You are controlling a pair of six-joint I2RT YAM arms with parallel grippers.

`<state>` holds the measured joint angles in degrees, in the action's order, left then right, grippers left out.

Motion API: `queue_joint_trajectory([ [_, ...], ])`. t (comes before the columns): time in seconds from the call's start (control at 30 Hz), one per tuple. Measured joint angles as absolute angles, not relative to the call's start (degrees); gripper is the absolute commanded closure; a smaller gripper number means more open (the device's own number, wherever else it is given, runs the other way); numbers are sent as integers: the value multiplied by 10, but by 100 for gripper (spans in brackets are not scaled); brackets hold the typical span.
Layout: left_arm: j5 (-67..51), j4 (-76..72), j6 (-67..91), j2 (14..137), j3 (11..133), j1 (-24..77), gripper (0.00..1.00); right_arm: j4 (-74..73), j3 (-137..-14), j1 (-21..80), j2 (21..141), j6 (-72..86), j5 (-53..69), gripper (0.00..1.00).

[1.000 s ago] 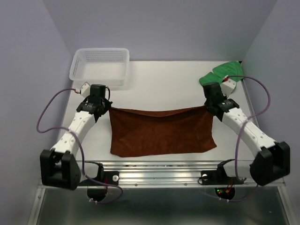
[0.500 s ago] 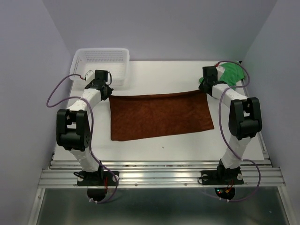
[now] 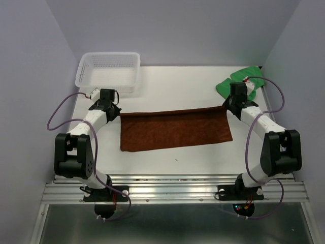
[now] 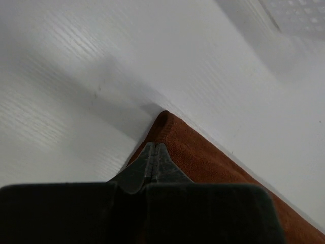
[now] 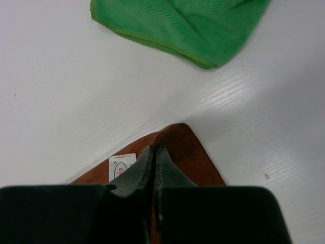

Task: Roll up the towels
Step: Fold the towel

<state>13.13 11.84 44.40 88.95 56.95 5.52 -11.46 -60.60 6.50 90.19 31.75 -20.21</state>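
We see the brown towel [image 3: 175, 129] held up by its back edge as a wide rust-coloured strip, to the right of the white basket [image 3: 106, 84] and nearer the arms' bases than it. Our left gripper [image 4: 154, 148] is clamped on the towel corner closest to the basket, and our right gripper [image 5: 154, 148] is clamped on the back corner farthest from it. Only the right wrist view shows a white label [image 5: 122, 166] beside the fingers. The green towel [image 5: 183, 25] lies crumpled just beyond that corner.
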Motion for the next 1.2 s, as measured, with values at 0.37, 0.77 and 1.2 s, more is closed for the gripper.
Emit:
queue_joint_trajectory([
  [0.37,103,122,455,704,401,55,100,-163,-500,57,773,339,-195,99],
  [0.77,69,150,464,584,320,55,100,-207,-434,56,677,354,-201,99],
  [1.2,47,175,470,536,288,64,100,-244,-421,56,622,356,-212,99],
])
